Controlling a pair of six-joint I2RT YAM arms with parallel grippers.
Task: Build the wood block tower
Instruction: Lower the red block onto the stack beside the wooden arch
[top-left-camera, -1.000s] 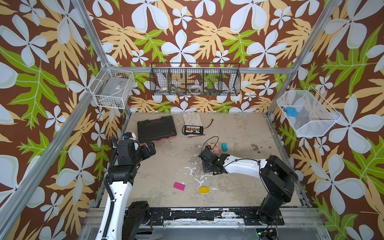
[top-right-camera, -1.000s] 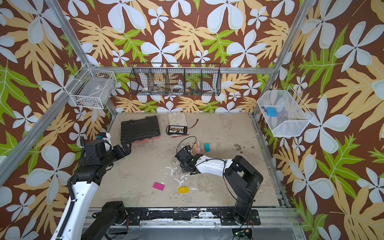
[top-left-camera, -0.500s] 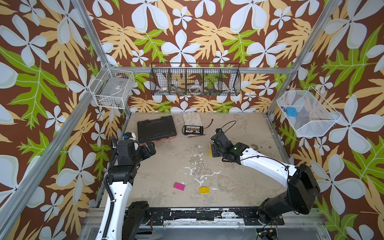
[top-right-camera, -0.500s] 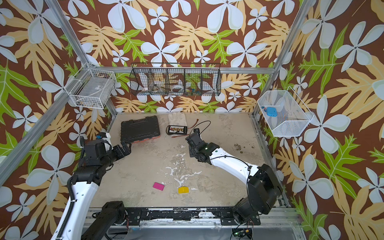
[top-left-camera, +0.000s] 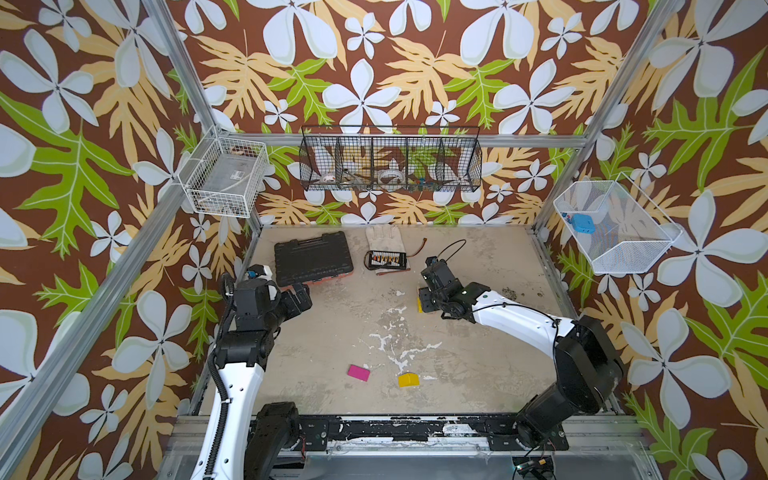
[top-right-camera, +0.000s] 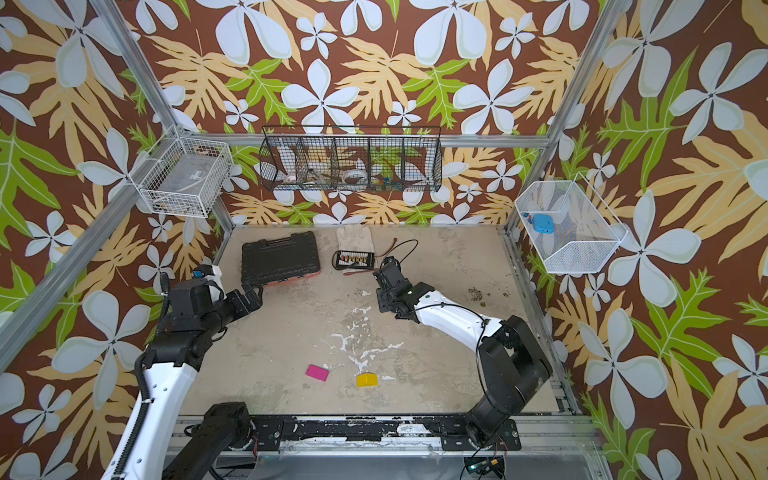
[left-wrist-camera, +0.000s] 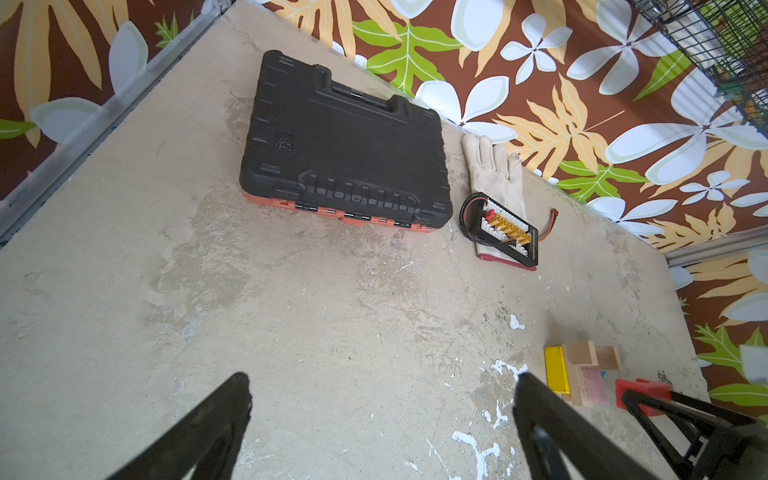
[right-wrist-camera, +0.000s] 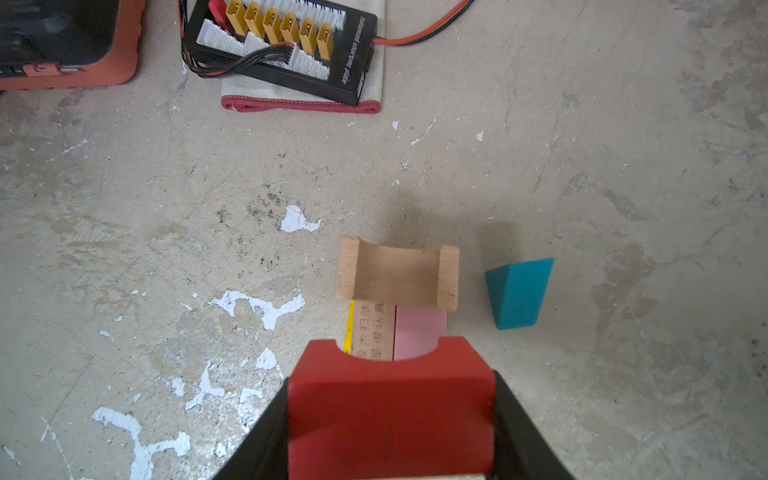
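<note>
My right gripper (right-wrist-camera: 390, 392) is shut on a red arch block (right-wrist-camera: 390, 419), its jaws pressed to both sides. Just ahead of it lies the low tower: a plain wood arch (right-wrist-camera: 397, 272) resting on a lettered wood rectangle (right-wrist-camera: 372, 332) and a pink block (right-wrist-camera: 419, 330), with a yellow block (left-wrist-camera: 557, 370) alongside. A teal wedge (right-wrist-camera: 517, 293) stands on the floor beside them. In both top views the right gripper (top-left-camera: 432, 297) hides most of this stack. A magenta block (top-left-camera: 358, 372) and a yellow wedge (top-left-camera: 408, 380) lie near the front. My left gripper (left-wrist-camera: 382, 399) hangs open and holds nothing at the left (top-left-camera: 301, 297).
A black tool case (top-left-camera: 312, 257) lies at the back left, close to the left gripper. A glove (top-left-camera: 384, 239) with a connector board (top-left-camera: 386, 259) and wires lies at the back middle. Wire baskets (top-left-camera: 390, 160) hang on the walls.
The right arm has stretched out and its gripper has moved back over the stacked blocks, where it is still moving. The left arm has not moved.
</note>
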